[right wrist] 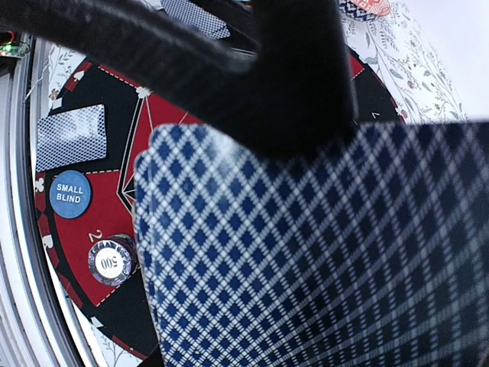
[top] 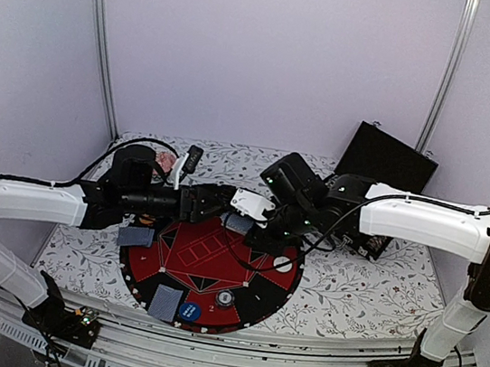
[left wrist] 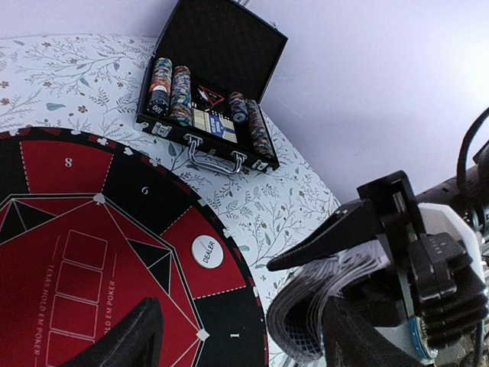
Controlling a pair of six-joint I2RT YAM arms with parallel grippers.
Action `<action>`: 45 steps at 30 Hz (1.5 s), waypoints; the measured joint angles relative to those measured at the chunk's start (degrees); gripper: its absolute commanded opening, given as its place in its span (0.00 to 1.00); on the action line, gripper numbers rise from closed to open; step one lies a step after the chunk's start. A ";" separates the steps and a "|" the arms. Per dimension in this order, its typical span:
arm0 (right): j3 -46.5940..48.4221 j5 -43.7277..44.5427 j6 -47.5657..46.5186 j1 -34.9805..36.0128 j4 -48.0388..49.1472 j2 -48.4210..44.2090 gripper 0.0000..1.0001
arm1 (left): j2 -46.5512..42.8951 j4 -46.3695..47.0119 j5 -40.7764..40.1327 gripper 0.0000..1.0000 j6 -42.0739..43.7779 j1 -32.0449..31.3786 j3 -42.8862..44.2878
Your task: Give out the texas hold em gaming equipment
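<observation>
A: Nearest lens, R wrist view: deck (right wrist: pixel 306 252), blue-diamond backs, fills most of frame. Who has it?
B: R gripper (top: pixel 264 230), clamped on deck, cards bowed in its grip, held over far side of mat (top: pixel 206 265).
A: L gripper (left wrist: pixel 244 325)?
B: Fingers spread, nothing in them. Deck's curled end sits between them, close to one finger. Contact: can't tell.
A: Step?
B: Dealing, by my read. Dealt cards (top: pixel 165 301) lie at mat's near-left rim; far and right seats bare. Small-blind disc (right wrist: pixel 70 194), chip (right wrist: pixel 111 260) and dealer disc (left wrist: pixel 207 251) lie on mat. Case (left wrist: pixel 214 99) is open off mat, chip rows inside.
A: Next move needs?
B: L to pinch top card only, slide it off w/o dragging others, and R to hold firm. Then lay it at an unfilled seat. Risk: double pick.
</observation>
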 measured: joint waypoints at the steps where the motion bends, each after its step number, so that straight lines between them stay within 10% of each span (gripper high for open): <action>1: 0.17 0.00 0.00 0.00 -0.07 0.07 0.40 | 0.44 0.04 0.04 0.73 0.11 0.00 0.28; 25: 1.62 -1.44 -0.81 0.46 0.15 0.26 0.40 | 0.55 7.06 4.63 0.75 3.37 -1.05 -1.09; 45: 1.55 -0.81 -0.83 0.46 0.52 0.26 0.40 | -1.33 0.85 -3.28 0.35 7.37 -3.15 0.52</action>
